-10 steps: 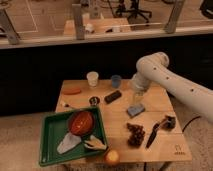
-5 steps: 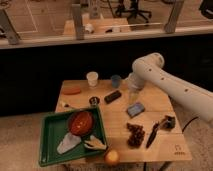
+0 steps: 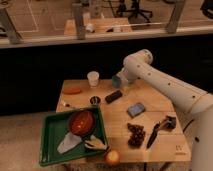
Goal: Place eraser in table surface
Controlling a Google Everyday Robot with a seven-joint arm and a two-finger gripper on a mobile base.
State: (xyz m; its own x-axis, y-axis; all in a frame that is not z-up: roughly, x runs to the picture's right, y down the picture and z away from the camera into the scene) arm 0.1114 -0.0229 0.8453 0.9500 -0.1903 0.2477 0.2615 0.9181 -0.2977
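Eraser (image 3: 113, 96) on the table (image 3: 152, 95), gripper (image 3: 122, 86) close behind
The eraser lies mid-table, with the gripper just behind its right end. A block (image 3: 136, 109) sits to the front right and a tray (image 3: 49, 152) to the front left.

No text is readable; claw (image 3: 121, 85) above table surface (image 3: 117, 120).

White jointed robot arm (image 3: 172, 89) stretching in from the right, elbow raised above and right of the pale gripper (image 3: 122, 86), wrist angled downward
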